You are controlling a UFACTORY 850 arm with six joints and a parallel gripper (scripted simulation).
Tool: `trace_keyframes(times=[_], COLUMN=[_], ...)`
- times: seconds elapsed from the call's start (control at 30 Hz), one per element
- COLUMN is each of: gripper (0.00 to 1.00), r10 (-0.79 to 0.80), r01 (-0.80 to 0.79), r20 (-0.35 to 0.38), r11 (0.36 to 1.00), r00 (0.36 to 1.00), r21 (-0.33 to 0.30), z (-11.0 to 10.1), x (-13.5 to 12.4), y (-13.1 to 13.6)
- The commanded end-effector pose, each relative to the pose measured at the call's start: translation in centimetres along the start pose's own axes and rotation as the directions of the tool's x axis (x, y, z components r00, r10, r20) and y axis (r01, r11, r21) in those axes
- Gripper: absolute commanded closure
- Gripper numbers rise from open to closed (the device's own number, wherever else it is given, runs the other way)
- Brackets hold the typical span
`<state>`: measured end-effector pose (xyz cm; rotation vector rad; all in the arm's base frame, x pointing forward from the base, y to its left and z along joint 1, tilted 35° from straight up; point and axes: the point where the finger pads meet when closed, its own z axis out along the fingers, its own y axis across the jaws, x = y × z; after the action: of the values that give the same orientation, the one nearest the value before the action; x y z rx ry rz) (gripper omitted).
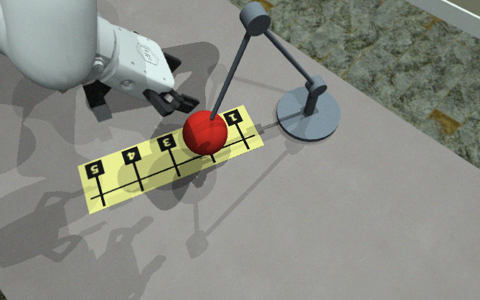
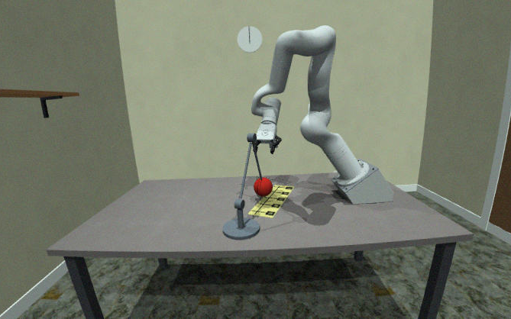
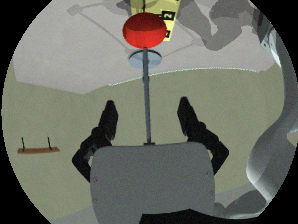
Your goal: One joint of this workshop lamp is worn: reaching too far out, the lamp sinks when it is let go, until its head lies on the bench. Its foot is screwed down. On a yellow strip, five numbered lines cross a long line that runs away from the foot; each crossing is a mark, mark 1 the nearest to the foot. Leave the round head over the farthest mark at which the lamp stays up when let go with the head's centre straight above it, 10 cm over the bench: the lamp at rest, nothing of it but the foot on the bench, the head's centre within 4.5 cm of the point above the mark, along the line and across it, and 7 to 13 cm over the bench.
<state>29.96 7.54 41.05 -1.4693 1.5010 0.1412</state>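
Observation:
The lamp's red round head hangs clear of the bench over the yellow strip. It covers the number 2, between label 1 and label 3. Its thin rod rises to the grey elbow joint. The round grey foot stands past mark 1. My gripper is open and empty, high above the head at elbow height. In the wrist view its fingers stand either side of the rod without touching it.
The arm's base sits at the back right of the grey table. Labels 4 and 5 lie uncovered at the strip's far end. The table's edge runs close behind the lamp's foot in the top view.

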Motion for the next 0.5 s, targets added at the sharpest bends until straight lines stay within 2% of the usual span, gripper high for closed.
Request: trace_keyframes(times=[0.0, 0.47], gripper=[0.0, 0.0], r10=[-0.002, -0.001], r01=[0.002, 0.001], r20=[0.002, -0.001], r11=[1.0, 1.0], r00=[1.0, 1.0], r21=[0.001, 0.001], z=[-1.64, -1.22], x=[-0.03, -0.02], y=[-0.02, -0.06])
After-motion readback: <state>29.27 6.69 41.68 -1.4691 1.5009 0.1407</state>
